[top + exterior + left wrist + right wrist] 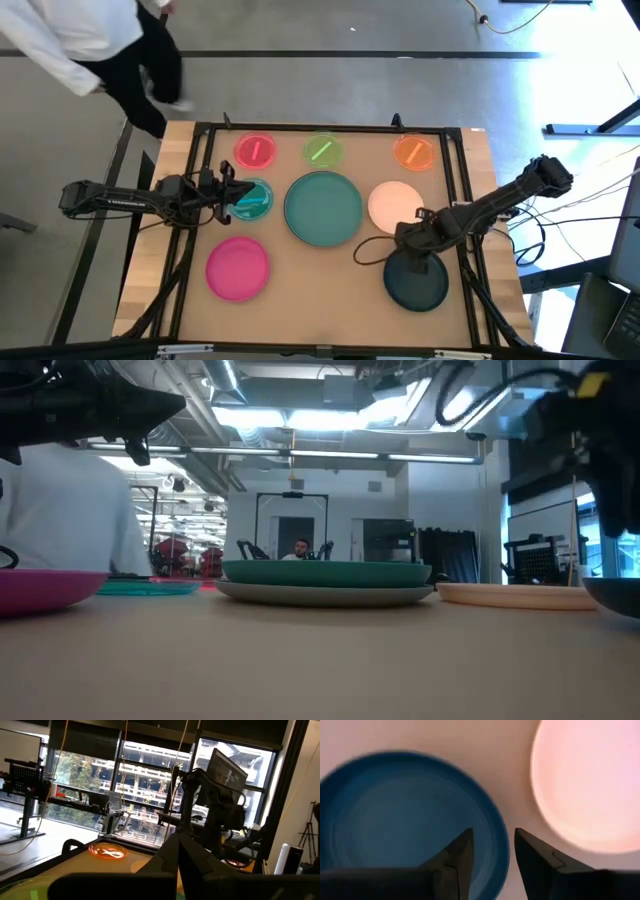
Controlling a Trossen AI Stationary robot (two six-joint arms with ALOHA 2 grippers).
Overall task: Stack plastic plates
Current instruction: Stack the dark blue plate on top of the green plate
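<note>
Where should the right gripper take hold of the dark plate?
Probably at the dark plate rim nearest the cream plate, coming from above. It lies flat, so only the thin edge can be pinched, and the right gripper hangs open there, apparently astride that rim.

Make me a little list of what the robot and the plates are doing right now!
left tool: over the small teal plate, shut
right tool: open, above the dark plate's rim
cream plate: beside the dark plate
big teal plate: middle, stacked on a grey plate
pink plate: near left
back row: red, green, orange
</note>
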